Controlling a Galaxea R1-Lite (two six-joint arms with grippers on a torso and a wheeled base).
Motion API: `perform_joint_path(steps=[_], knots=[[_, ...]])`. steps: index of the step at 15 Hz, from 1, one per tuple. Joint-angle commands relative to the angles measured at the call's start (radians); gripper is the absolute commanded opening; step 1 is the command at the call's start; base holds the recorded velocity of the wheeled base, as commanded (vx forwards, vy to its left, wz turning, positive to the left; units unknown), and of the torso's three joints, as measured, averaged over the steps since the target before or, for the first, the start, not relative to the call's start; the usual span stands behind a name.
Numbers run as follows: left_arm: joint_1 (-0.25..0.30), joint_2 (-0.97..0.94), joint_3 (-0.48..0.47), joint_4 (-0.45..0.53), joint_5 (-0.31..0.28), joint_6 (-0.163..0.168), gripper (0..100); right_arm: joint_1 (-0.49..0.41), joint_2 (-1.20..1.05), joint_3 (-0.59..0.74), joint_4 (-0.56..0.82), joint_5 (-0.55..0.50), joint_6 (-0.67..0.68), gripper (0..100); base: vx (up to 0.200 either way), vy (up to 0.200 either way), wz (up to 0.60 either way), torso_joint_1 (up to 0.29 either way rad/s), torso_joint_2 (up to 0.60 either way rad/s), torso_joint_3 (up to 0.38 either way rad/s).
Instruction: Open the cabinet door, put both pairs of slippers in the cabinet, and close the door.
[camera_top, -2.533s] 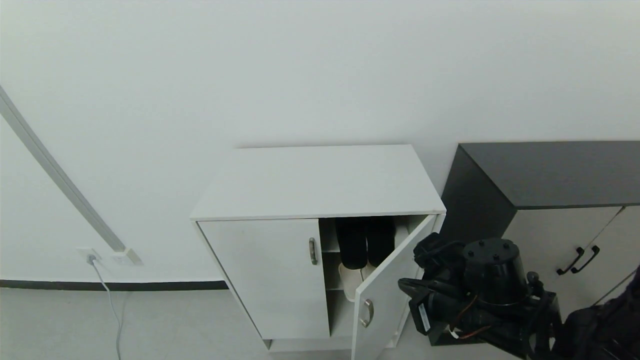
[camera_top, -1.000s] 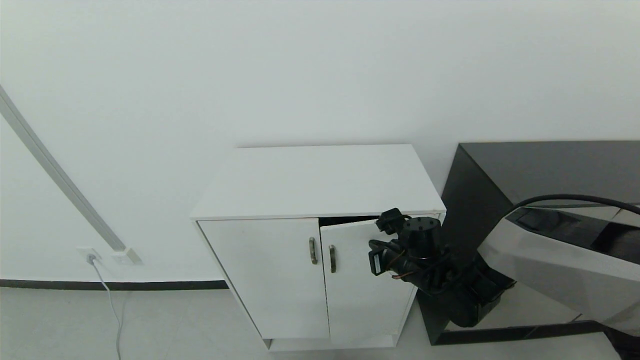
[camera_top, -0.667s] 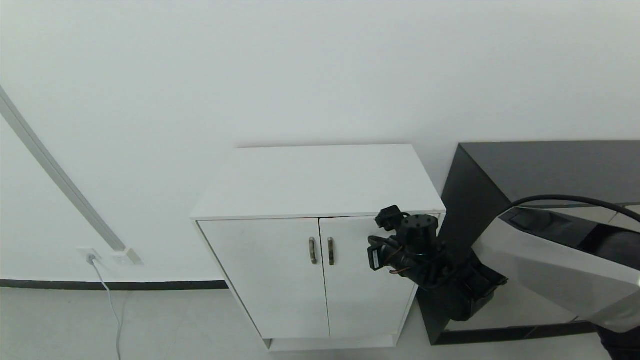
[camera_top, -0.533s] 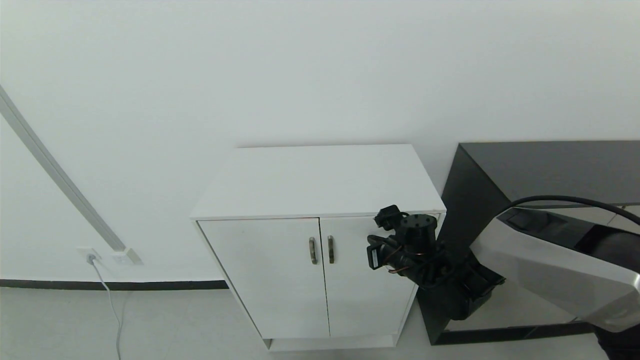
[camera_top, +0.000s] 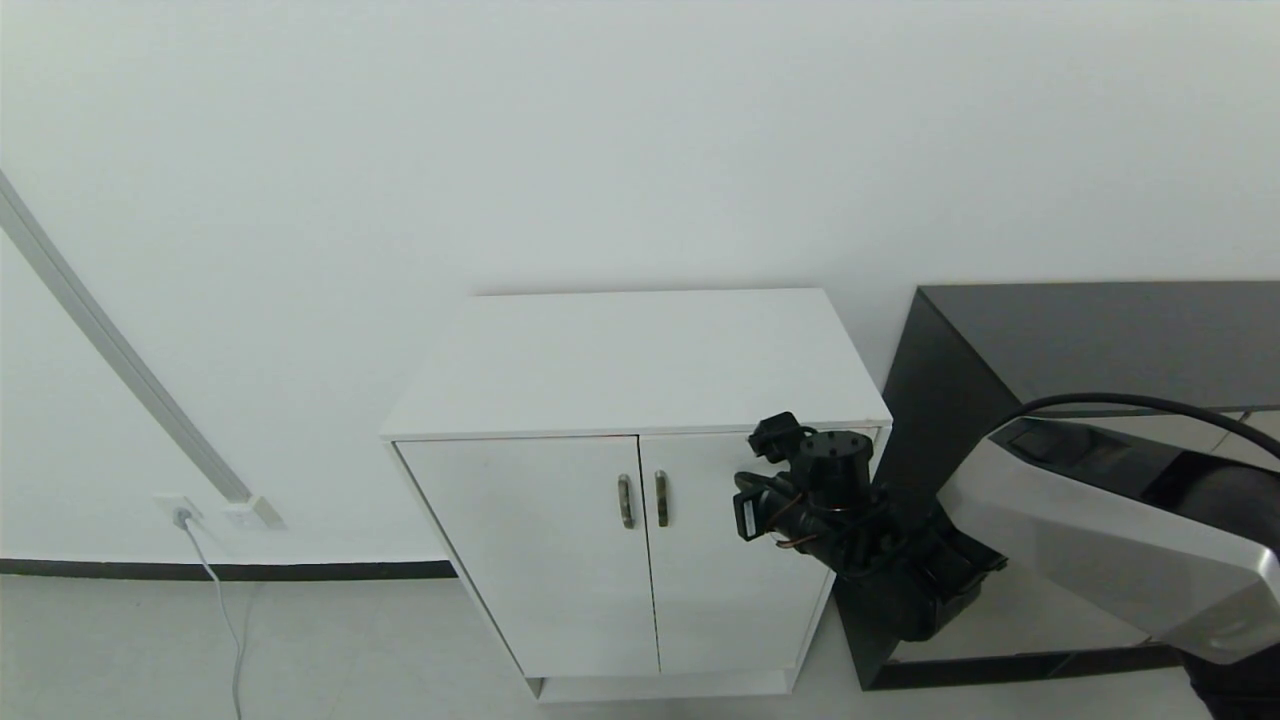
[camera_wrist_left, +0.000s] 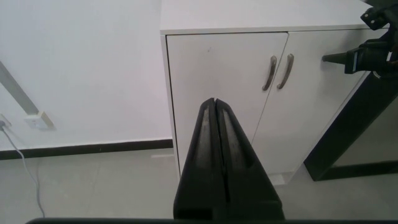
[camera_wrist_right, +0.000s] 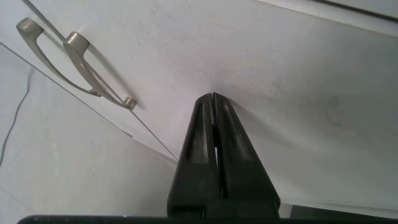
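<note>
The white cabinet (camera_top: 640, 360) stands against the wall with both doors shut, so its inside is hidden. Two metal handles (camera_top: 643, 500) sit side by side at the middle seam. My right gripper (camera_top: 745, 508) is shut, and its tip (camera_wrist_right: 213, 98) rests against the right door (camera_wrist_right: 292, 68), to the right of the handles (camera_wrist_right: 93, 71). My left gripper (camera_wrist_left: 214, 102) is shut on nothing. It hangs some way in front of the left door (camera_wrist_left: 211, 68), apart from it. The right gripper (camera_wrist_left: 329, 59) appears against the right door in the left wrist view too.
A dark-topped cabinet (camera_top: 1060, 340) with black handles stands close on the right of the white one. On the left wall are a socket with a hanging cable (camera_top: 182, 518) and a slanted cable duct (camera_top: 120, 360). Bare floor (camera_top: 300, 650) lies in front.
The right door, wide open with dark and white slippers showing inside, has swung shut under my right gripper's push. Over the last half second the gripper has stayed against the shut door.
</note>
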Motion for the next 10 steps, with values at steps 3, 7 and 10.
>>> perform_joint_path(steps=[3, 7, 10], knots=[[0.0, 0.0, 0.0, 0.0, 0.0, 0.0, 0, 0.0, 0.0, 0.002, -0.001, -0.001, 0.0, 0, 0.0, 0.0, 0.0, 0.0, 0.0, 0.0], [0.0, 0.0, 0.0, 0.0, 0.0, 0.0, 0, 0.0, 0.001, -0.002, -0.001, -0.001, 0.0, 0, 0.0, 0.0, 0.0, 0.0, 0.0, 0.0], [0.0, 0.0, 0.0, 0.0, 0.0, -0.002, 0, 0.0, 0.01, -0.005, -0.003, -0.003, -0.006, 0, 0.0, 0.0, 0.0, 0.0, 0.0, 0.0]])
